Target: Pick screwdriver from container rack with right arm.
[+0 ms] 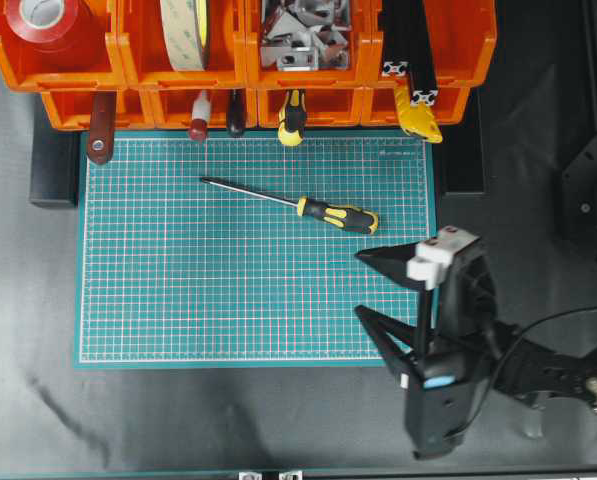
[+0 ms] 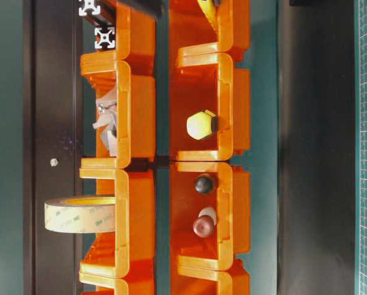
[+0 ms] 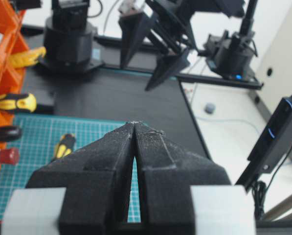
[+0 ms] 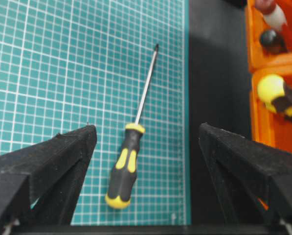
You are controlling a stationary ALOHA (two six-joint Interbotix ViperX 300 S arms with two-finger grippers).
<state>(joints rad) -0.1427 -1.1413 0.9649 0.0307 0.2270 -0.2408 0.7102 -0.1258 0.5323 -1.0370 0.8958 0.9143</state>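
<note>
The screwdriver (image 1: 296,202) lies flat on the green mat (image 1: 178,300), clear of the rack (image 1: 238,70), its tip pointing toward the mat's left side and its handle toward the right edge. The right gripper (image 1: 363,285) hangs near the mat's lower right corner, jaws spread wide, holding nothing, apart from the screwdriver. In the right wrist view the screwdriver (image 4: 133,156) lies between the two fingers (image 4: 48,161), untouched. The left gripper (image 3: 135,128) has its fingers pressed together, empty.
</note>
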